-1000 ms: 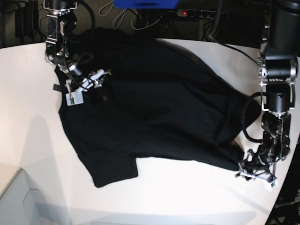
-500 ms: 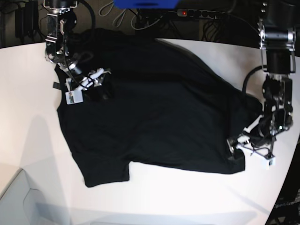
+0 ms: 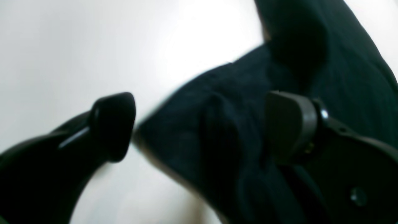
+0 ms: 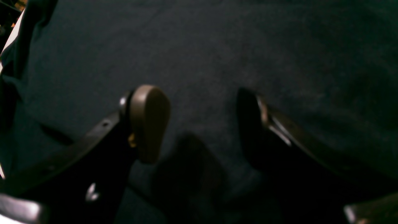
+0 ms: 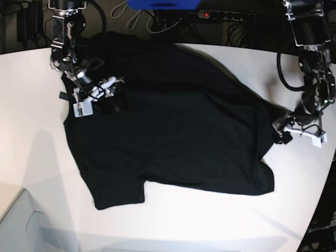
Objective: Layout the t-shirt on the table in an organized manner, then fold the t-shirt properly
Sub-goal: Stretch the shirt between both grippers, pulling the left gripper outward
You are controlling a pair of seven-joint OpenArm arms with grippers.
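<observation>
The left gripper (image 3: 199,127) stands fully spread at the edge of the t-shirt (image 5: 168,121) — one finger (image 3: 113,124) is over the bare table (image 5: 31,105), the other over the black cloth, and nothing is pinched between them. The right gripper (image 4: 202,124) also stands spread, hovering over flat cloth near the shirt's opposite edge, with no fold caught between its fingers. The t-shirt lies spread across the middle of the table — mostly flat.
</observation>
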